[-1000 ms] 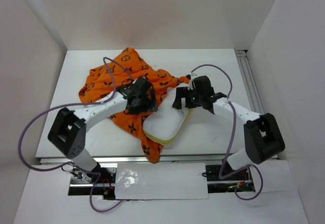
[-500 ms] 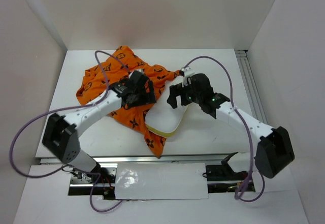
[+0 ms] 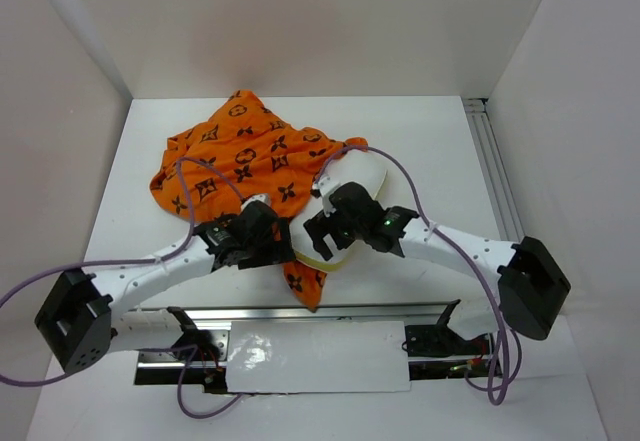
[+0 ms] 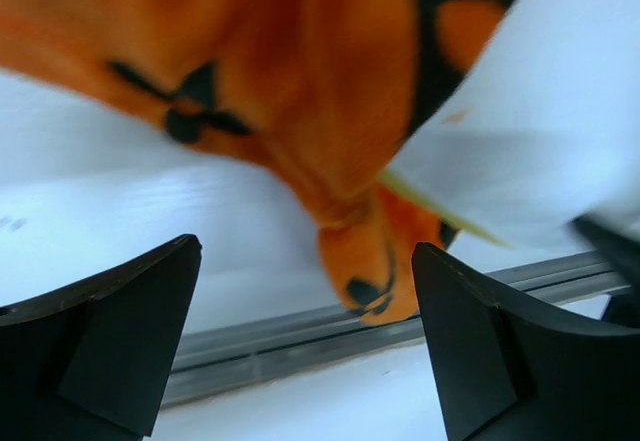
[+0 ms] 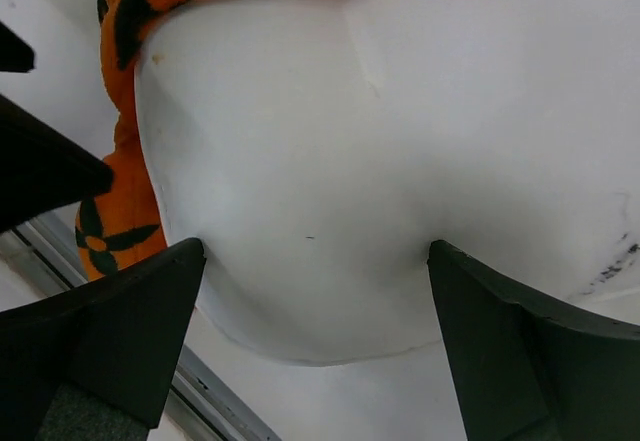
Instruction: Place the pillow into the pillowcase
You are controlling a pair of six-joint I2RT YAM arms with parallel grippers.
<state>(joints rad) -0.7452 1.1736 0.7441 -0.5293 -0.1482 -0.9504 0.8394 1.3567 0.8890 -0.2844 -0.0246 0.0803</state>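
Observation:
The orange pillowcase point(image 3: 245, 151) with dark motifs lies spread at the back left, and one corner hangs toward the near edge point(image 3: 303, 286). The white pillow point(image 3: 372, 175) lies partly under it, its yellow seam showing near the front. My left gripper point(image 3: 268, 239) is open and empty just above the table; in its wrist view point(image 4: 305, 251) the pillowcase corner point(image 4: 365, 261) and the pillow point(image 4: 540, 131) lie ahead. My right gripper point(image 3: 322, 231) is open, and its fingers point(image 5: 150, 301) hover over the pillow's rounded end point(image 5: 330, 161).
A metal rail point(image 3: 300, 311) runs along the table's near edge and shows in the left wrist view point(image 4: 280, 341). Another rail point(image 3: 497, 171) runs along the right side. White walls enclose the table at the left, back and right.
Both grippers have moved toward the near edge and closer together. The pillowcase has spread out flatter at the back. The right gripper now covers more of the pillow.

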